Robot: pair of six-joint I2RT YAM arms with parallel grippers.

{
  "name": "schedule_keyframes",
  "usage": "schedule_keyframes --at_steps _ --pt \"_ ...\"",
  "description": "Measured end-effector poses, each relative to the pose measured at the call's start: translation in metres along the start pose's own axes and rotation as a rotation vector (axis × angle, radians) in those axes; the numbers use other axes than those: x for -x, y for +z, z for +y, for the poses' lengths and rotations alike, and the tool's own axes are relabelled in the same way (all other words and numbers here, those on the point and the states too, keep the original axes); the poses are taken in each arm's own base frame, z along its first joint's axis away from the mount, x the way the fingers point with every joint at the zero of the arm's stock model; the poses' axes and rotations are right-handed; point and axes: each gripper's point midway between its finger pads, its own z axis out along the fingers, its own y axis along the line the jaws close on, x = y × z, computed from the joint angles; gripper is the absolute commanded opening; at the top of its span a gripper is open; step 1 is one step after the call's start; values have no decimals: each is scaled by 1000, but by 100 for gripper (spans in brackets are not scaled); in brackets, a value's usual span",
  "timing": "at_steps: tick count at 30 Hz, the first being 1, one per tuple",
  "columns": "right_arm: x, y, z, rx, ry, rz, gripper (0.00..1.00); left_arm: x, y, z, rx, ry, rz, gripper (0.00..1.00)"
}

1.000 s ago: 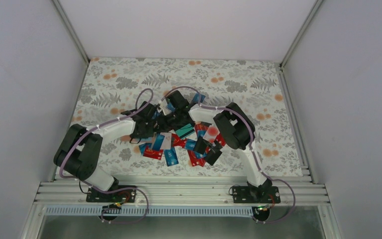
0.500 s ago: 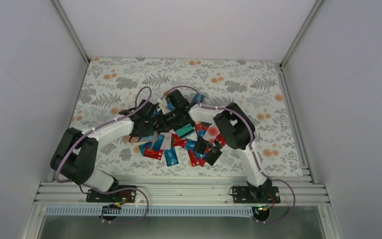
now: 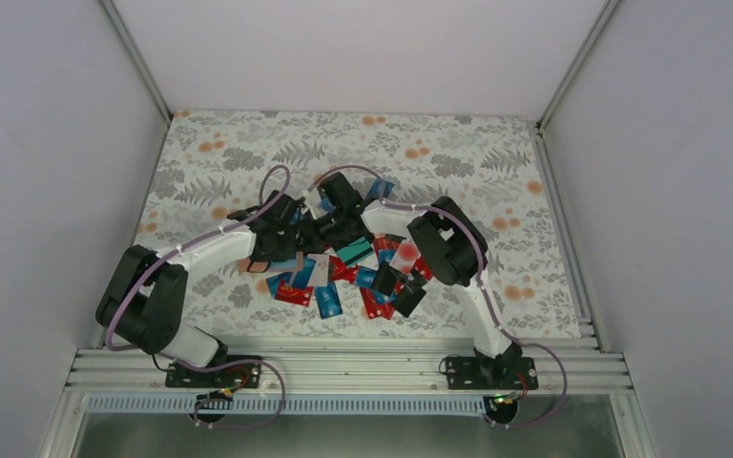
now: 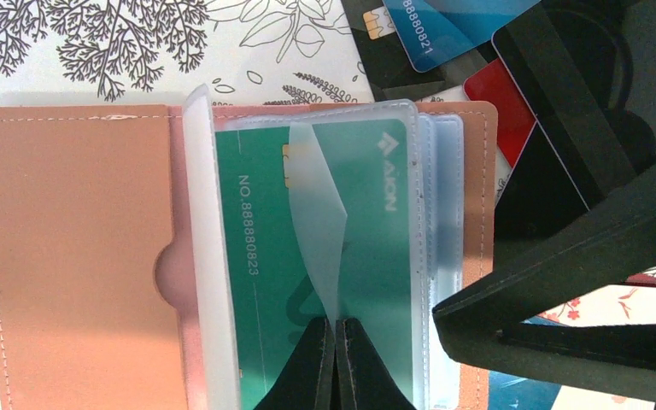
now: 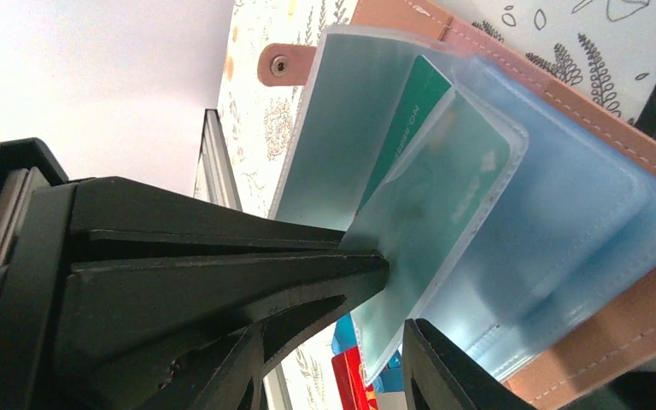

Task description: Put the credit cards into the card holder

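Observation:
The card holder (image 4: 77, 239) lies open in the left wrist view, tan-pink leather with clear plastic sleeves. A teal credit card (image 4: 265, 222) sits inside one sleeve. My left gripper (image 4: 336, 325) is shut on the lifted clear sleeve (image 4: 325, 213) above that card. In the right wrist view the card holder (image 5: 598, 111) fans its sleeves, and my right gripper (image 5: 333, 329) stands open around the lower corner of the sleeve (image 5: 444, 213) with the teal card. More credit cards (image 3: 329, 286) lie in a heap in the top view.
Blue, red and black cards (image 4: 444, 26) crowd the holder's far and right sides. The right gripper's black finger (image 4: 564, 282) reaches in close beside the sleeves. Floral cloth (image 3: 229, 162) covers the table, with grey walls (image 3: 48, 191) on both sides.
The left arm's elbow has shifted slightly left and its wrist risen slightly. Both grippers keep their state and the right arm stays put.

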Motion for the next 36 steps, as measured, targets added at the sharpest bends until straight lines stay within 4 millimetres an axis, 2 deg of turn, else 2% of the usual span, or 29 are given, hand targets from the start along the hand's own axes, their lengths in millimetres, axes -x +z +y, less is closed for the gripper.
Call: schedule_keyframes --at_steps 9,15,36 --pt "3 -4 -8 -15 -14 -19 35 3 -2 0 -17 -11 -4 2" --pt "2 -9 -17 -23 -15 -25 34 3 -2 0 -21 -9 -4 2" --pt "12 -9 -9 -3 -46 -39 31 0 -1 -3 -41 -9 8 2"
